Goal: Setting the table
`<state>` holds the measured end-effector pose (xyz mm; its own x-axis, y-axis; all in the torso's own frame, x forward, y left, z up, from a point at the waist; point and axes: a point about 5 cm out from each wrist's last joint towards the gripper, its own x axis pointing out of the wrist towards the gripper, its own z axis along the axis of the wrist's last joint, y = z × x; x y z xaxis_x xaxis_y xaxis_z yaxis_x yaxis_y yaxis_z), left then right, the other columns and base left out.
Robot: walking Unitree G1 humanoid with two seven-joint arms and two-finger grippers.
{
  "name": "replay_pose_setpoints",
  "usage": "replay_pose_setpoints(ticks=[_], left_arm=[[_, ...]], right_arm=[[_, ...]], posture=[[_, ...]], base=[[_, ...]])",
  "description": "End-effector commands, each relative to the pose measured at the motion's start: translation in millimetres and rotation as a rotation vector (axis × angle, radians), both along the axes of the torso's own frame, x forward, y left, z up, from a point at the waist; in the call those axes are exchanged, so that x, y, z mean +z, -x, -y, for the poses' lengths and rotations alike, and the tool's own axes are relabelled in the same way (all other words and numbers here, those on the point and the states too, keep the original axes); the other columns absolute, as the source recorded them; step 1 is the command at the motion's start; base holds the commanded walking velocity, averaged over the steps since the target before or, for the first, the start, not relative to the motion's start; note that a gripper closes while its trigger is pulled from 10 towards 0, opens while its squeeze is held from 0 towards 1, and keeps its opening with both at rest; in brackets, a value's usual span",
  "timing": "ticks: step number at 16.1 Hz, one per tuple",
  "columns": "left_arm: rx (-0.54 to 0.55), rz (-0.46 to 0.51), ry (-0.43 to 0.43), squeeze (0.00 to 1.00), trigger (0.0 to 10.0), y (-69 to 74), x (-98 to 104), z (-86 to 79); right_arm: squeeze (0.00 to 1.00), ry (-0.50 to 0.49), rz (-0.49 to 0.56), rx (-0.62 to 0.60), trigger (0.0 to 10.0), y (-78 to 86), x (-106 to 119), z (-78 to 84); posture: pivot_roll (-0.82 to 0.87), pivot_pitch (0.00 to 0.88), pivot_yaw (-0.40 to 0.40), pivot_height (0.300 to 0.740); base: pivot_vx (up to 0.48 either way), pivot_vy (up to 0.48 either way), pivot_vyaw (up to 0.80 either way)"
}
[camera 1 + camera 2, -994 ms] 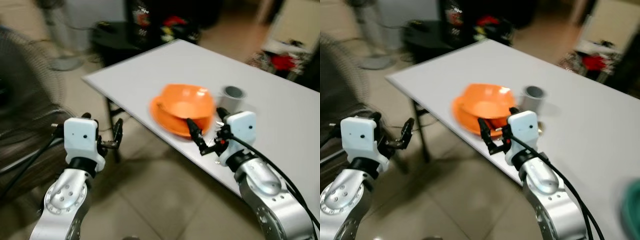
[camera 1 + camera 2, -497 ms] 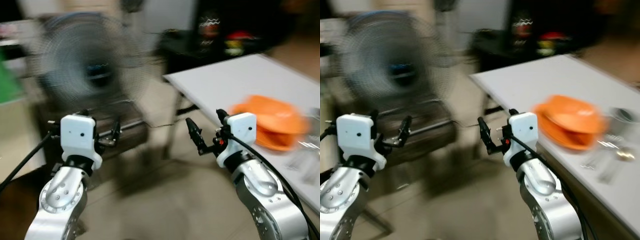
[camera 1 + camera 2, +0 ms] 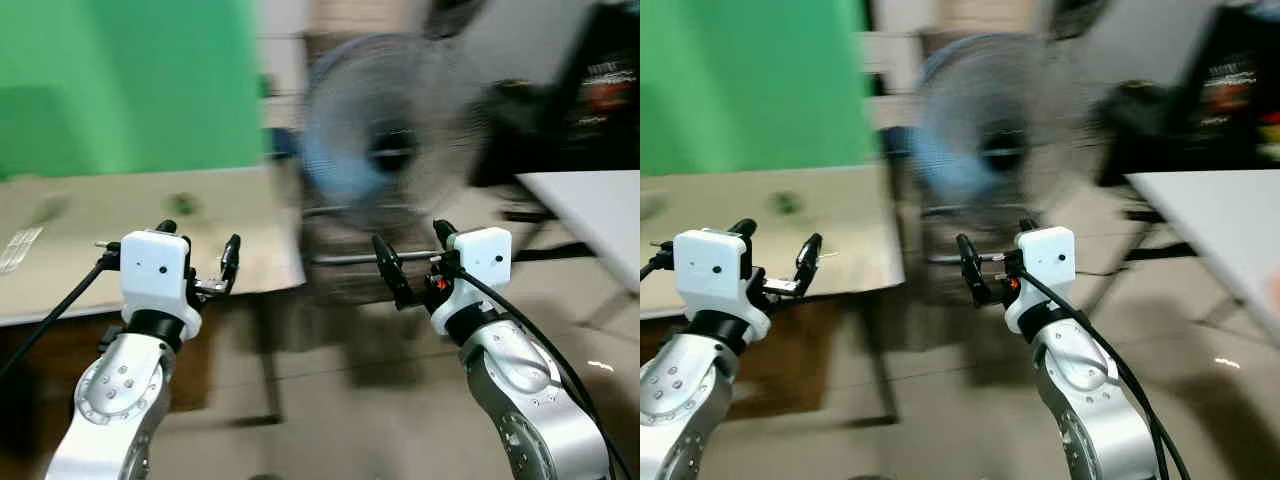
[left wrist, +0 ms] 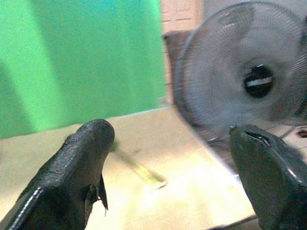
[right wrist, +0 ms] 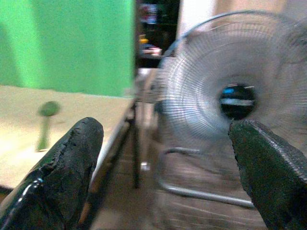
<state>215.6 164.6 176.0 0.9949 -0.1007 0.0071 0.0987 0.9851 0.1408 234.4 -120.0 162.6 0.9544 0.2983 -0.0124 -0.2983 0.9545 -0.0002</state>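
Note:
My left gripper (image 3: pixel 200 240) and my right gripper (image 3: pixel 412 250) are held out in front of me at chest height, both open with nothing between their fingers. A low beige table (image 3: pixel 120 210) stands at the left in front of a green wall. On it lie a small green item (image 3: pixel 185 205) and a pale, blurred object (image 3: pixel 20 245) near its left end. The left wrist view shows a thin yellowish stick (image 4: pixel 139 167) on the beige top. A corner of the white table (image 3: pixel 590 200) shows at the right edge.
A large standing fan (image 3: pixel 390 140) is straight ahead between the two tables, close beyond my right gripper. Dark furniture (image 3: pixel 600 80) stands behind the white table. Tiled floor (image 3: pixel 350 420) lies below my arms. The whole picture is blurred.
The camera has swung left: the white table with the orange bowl slid off to the right, and the fan, beige table and green wall came in. Both arms keep their pose.

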Motion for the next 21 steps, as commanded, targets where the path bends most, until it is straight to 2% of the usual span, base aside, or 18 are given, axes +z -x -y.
replay_pose_setpoints(ticks=[1, 4, 8, 15, 16, 18, 21], left_arm=[[-0.024, 0.0, -0.001, 0.0, 10.0, 0.7, 0.8, 4.1], [-0.022, 0.004, -0.033, 0.0, 10.0, 1.6, 1.9, 1.8], [-0.014, 0.021, -0.061, 0.0, 10.0, 1.2, 3.2, 0.4], [-0.02, 0.015, -0.059, 0.0, 10.0, 1.6, 1.6, 1.2], [-0.009, 0.0, -0.055, 0.0, 10.0, 2.5, -0.4, 0.7], [-0.008, -0.004, -0.045, 0.0, 10.0, 2.7, -1.2, 0.6], [-0.046, -0.019, -0.054, 0.0, 10.0, 3.6, -4.7, 3.6]], right_arm=[[1.0, 0.008, -0.002, -0.017, 10.0, -1.8, -0.6, 5.1], [1.0, 0.005, -0.002, -0.003, 10.0, -2.9, -1.0, 2.1], [1.0, 0.004, 0.0, 0.007, 10.0, -4.7, -1.4, 0.4], [1.0, 0.008, 0.0, 0.004, 10.0, -7.1, -1.7, 1.0], [1.0, 0.032, -0.009, -0.006, 10.0, -7.6, -3.8, 1.3], [1.0, 0.033, -0.077, -0.029, 10.0, -7.5, -13.6, 3.0], [1.0, 0.024, -0.094, -0.047, 10.0, -7.8, -16.6, 5.7]], posture=[[0.09, 0.0, -0.01, 0.74], [0.09, 0.0, -0.016, 0.74], [0.1, 0.0, -0.017, 0.74], [0.1, 0.0, -0.022, 0.74], [0.1, 0.0, -0.022, 0.74], [0.1, 0.0, -0.023, 0.74], [0.1, 0.0, -0.02, 0.74]], base=[[0.0, 0.352, 0.8], [0.0, 0.119, 0.8], [0.0, -0.396, 0.8], [0.0, -0.48, 0.8], [0.0, 0.0, 0.8], [0.0, 0.0, 0.0], [0.0, 0.0, 0.0]])
